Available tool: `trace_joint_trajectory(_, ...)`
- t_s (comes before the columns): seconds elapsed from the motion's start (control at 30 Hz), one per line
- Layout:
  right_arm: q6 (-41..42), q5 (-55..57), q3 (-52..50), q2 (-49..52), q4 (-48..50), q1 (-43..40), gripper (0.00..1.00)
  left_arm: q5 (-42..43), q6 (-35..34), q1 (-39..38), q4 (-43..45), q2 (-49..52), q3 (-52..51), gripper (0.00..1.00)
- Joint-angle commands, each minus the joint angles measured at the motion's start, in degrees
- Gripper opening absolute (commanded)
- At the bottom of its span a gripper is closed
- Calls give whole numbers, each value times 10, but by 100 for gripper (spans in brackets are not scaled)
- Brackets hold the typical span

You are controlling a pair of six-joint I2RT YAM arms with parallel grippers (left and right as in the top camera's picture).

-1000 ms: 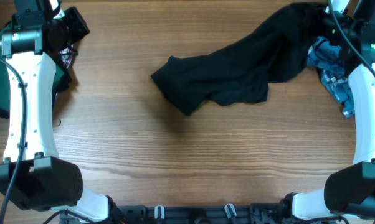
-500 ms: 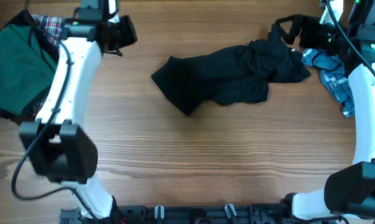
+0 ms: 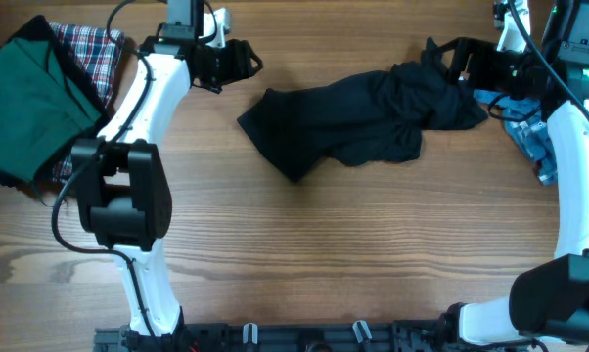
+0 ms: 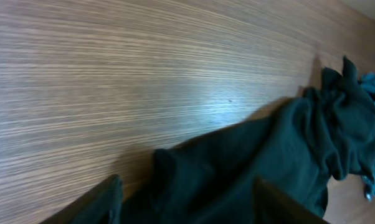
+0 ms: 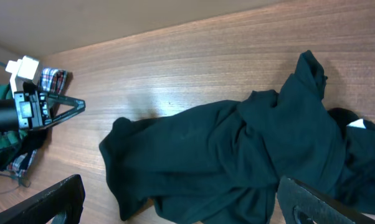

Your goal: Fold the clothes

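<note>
A black garment lies crumpled across the middle and right of the wooden table, its right end bunched in a heap. My left gripper hovers open just beyond the garment's upper left corner. In the left wrist view the dark cloth lies below the left gripper, with nothing held between the fingers. My right gripper stands open over the bunched right end. The right wrist view shows the garment spread under the wide-open right gripper.
A folded green cloth and a plaid cloth lie at the far left. A blue patterned cloth sits at the right edge beside the right arm. Bare wood fills the front half of the table.
The left arm swung from the left pile to the garment's left end, its jaws opening. The right gripper opened and the garment's lifted end dropped into a heap.
</note>
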Motion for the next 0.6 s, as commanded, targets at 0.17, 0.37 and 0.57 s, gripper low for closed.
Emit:
trace_joint_trajectory(0.17, -12, -1, 2, 3, -3, 2, 99, 13, 39, -44, 14, 31, 6, 73)
trace_joint_trajectory(0.37, -12, -1, 2, 3, -3, 2, 100, 13, 39, -45, 16, 53, 6, 73)
trace_joint_trajectory(0.57, -12, -1, 2, 3, -4, 1, 100, 3, 38, -44, 20, 87, 6, 73)
